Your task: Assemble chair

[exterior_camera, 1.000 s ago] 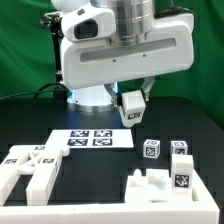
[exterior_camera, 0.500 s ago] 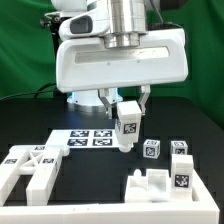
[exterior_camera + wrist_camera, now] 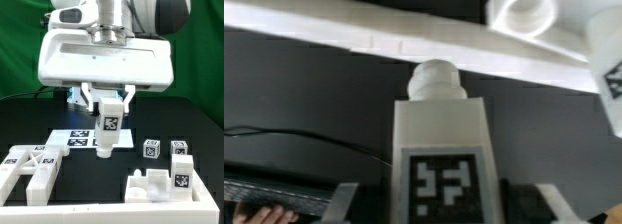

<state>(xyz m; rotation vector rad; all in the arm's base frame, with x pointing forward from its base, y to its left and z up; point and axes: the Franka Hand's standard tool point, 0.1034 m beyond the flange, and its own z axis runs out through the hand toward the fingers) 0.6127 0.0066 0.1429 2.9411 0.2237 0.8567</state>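
1. Exterior view: the tool (image 3: 109, 106) is clamped on a white matte square bar with a black-and-white tag (image 3: 106, 136). The bar is upright in front of the marker board (image 3: 82, 140), near the middle of the black surface (image 3: 200, 120). Its lower end hangs in the air, touching nothing.
2. Wrist view: the bar (image 3: 438, 150) ends in a round white peg (image 3: 436, 78), with light grey fingers (image 3: 342, 200) on both sides.
3. A flat white slab with cross-shaped ribs (image 3: 30, 170) lies at the near corner on the exterior view's left.
4. A notched white block (image 3: 150, 186) and a taller tagged white block sit by the near edge, with two small tagged white cubes (image 3: 150, 150) farther back, on the exterior view's right.
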